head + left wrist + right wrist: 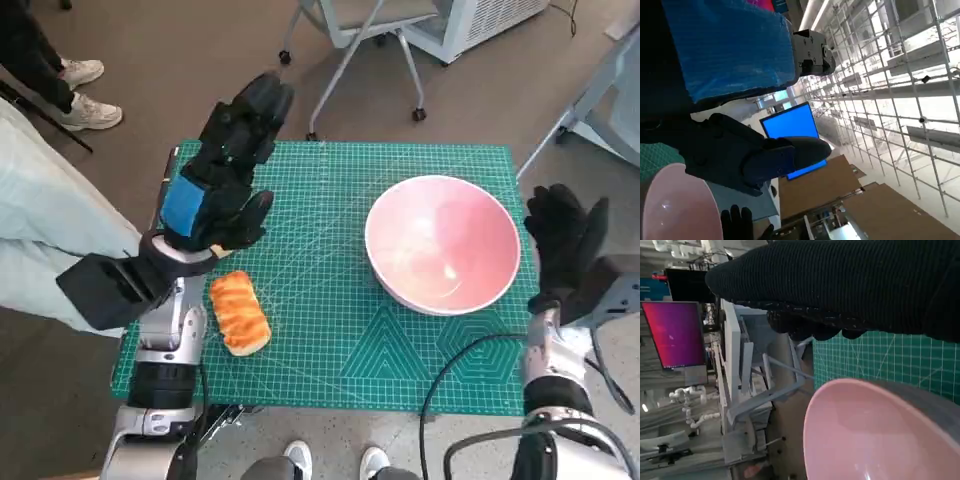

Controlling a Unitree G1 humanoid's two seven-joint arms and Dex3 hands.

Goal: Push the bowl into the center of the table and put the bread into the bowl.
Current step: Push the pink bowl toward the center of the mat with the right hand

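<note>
Hiding no bread [240,313], both robot hands, left [225,180] and right [567,240], spread empty.

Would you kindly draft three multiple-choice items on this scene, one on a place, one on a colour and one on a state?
1. Where does the bread lie?
A. inside the bowl
B. on the mat, on the robot's left side
C. on the floor

2. What colour is the bowl?
A. pink
B. white
C. yellow

3. What is the left hand doing?
A. gripping the bread
B. pressing on the bowl
C. holding nothing, raised above the mat

Answers:
1 B, the bread rests on the green mat, well apart from the bowl.
2 A, the bowl shows pink in every view.
3 C, the fingers are spread and the bread lies untouched below the wrist.
</note>
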